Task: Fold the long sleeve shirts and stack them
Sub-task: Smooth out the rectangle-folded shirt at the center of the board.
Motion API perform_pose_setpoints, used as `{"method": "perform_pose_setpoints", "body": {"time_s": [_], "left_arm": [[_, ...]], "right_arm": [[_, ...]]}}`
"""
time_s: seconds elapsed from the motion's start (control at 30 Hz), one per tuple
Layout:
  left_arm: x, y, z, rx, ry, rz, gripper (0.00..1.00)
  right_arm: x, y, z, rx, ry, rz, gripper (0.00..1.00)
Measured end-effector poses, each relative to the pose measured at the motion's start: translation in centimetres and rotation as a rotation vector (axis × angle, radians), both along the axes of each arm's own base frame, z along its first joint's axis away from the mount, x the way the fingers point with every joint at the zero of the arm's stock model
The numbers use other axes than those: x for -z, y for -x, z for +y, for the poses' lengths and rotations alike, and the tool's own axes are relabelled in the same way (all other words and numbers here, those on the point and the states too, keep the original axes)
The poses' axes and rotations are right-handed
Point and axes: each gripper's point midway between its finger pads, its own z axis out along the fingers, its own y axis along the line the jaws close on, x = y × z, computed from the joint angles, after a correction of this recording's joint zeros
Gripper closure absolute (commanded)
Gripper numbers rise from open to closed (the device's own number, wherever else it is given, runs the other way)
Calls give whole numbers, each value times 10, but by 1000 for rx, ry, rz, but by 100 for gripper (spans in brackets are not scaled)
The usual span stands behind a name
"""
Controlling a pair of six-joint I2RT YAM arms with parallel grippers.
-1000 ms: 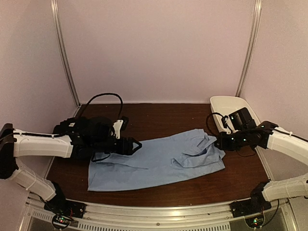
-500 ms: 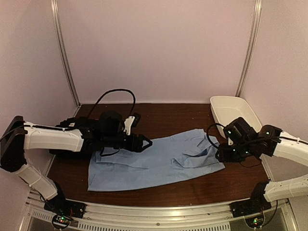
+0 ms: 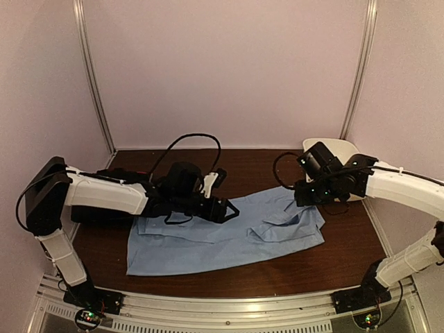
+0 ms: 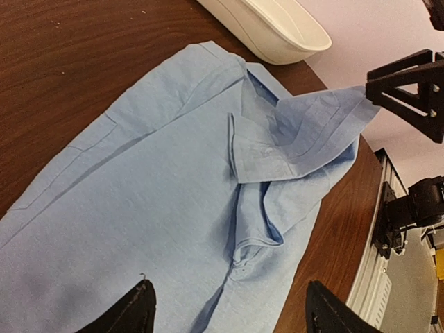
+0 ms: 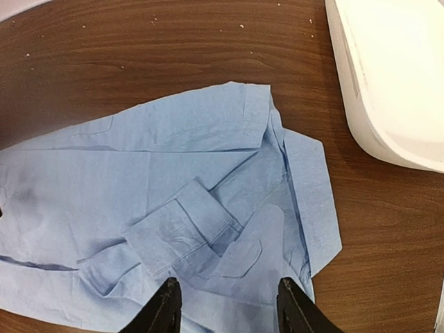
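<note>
A light blue long sleeve shirt [image 3: 229,236] lies spread on the brown table, collar end to the right, with a sleeve folded across its chest [image 5: 184,232]. My left gripper [image 3: 234,210] hovers open over the shirt's middle. In the left wrist view its fingertips [image 4: 135,312] frame bare cloth [image 4: 173,194], and nothing is between them. My right gripper [image 3: 299,197] hangs open above the collar end. Its fingertips [image 5: 166,305] stand apart with lifted cloth of the shirt between them. The right gripper [image 4: 409,90] also shows in the left wrist view.
A white oval tub [image 3: 347,149] sits at the back right corner, partly behind my right arm, close to the shirt's collar [image 5: 388,76]. A dark heap [image 3: 94,214] lies under my left arm at the table's left edge; I cannot tell what it is.
My left gripper has reached rightward from the shirt's left edge to over its middle. The right gripper has opened and moved up and back from the shirt's right edge.
</note>
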Motion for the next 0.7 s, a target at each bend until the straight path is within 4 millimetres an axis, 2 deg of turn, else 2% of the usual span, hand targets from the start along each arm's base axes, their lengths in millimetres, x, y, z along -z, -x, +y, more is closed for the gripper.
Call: {"method": "perform_pose_setpoints", "body": {"time_s": [0.1, 0.17, 0.3, 0.37, 0.5, 0.7], "left_arm": [[4, 0, -11, 24, 5, 12, 25], [8, 0, -18, 40, 5, 22, 25], [16, -1, -34, 75, 7, 42, 25], [17, 0, -44, 94, 15, 50, 28], [14, 1, -65, 129, 43, 78, 35], [20, 9, -89, 176, 68, 138, 40]], "right_arm": [[23, -11, -2, -1, 39, 30, 55], [41, -10, -6, -3, 53, 56, 57], [78, 11, -12, -20, 47, 125, 59], [104, 32, -21, -23, 33, 180, 60], [125, 53, -28, -19, 7, 223, 60], [129, 61, -23, -19, -81, 201, 60]]}}
